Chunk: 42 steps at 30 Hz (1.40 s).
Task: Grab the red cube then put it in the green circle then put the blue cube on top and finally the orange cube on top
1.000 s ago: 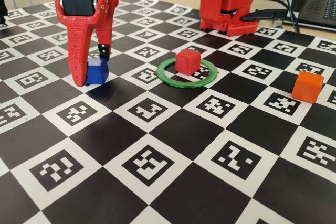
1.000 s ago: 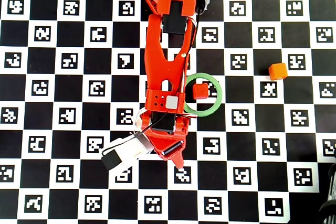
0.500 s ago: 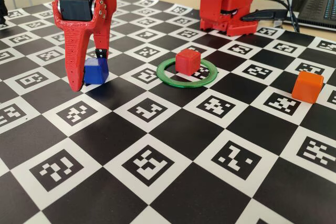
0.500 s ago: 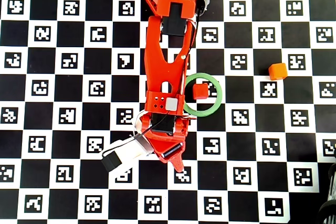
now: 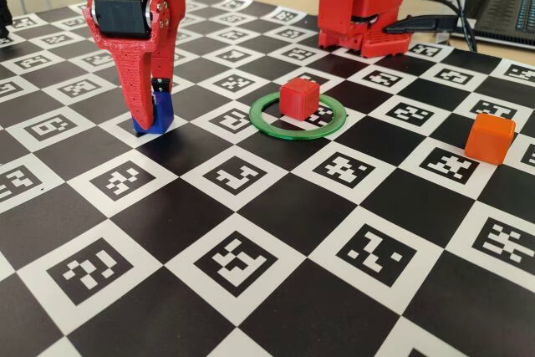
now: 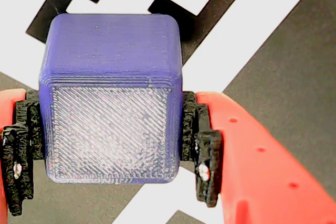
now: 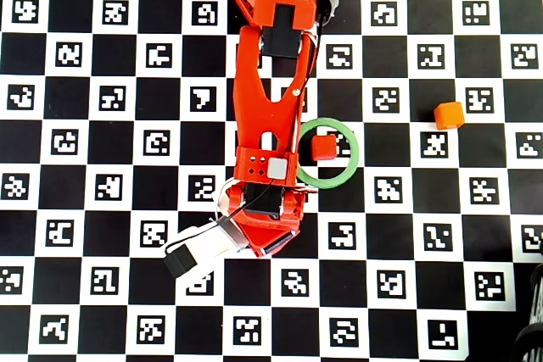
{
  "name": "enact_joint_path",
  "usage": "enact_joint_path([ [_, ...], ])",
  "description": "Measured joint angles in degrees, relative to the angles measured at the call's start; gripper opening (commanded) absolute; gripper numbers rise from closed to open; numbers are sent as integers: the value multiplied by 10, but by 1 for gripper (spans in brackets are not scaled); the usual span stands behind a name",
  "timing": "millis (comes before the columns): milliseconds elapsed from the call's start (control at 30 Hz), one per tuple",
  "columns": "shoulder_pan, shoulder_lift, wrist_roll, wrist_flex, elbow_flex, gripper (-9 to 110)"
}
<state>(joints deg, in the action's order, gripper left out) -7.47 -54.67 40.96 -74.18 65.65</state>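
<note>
The gripper point(image 6: 113, 140) fingers point(image 6: 205, 150) clamp the blue cube point(image 6: 111, 103) squarely by opposite faces, its bottom on the worktop point(image 5: 276, 206).

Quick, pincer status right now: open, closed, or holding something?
Pincer: closed on the blue cube, black pads pressed against both of its sides; the cube sits low at the checkered board.

Red cube point(image 5: 298, 97) inside green circle point(image 5: 272, 125); blue cube point(image 6: 111, 103) tool-clamped point(image 6: 111, 150); orange cube point(image 5: 490, 139) apart.
</note>
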Motion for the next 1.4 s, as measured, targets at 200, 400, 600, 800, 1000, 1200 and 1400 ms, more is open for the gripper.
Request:
enact_joint_path([
  [200, 1, 0, -9, -40, -21, 10],
  [400, 3, -4, -58, -126, -89, 10],
  [600, 0, -87, -115, -191, -61, 9],
  [800, -1, -246, -187, -205, 88, 10],
  [1000, 4, -394, -271, -206, 209, 9],
  [1200, 16, -454, -349, -206, 266, 9],
  [1400, 44, -475, -427, -205, 289, 9],
])
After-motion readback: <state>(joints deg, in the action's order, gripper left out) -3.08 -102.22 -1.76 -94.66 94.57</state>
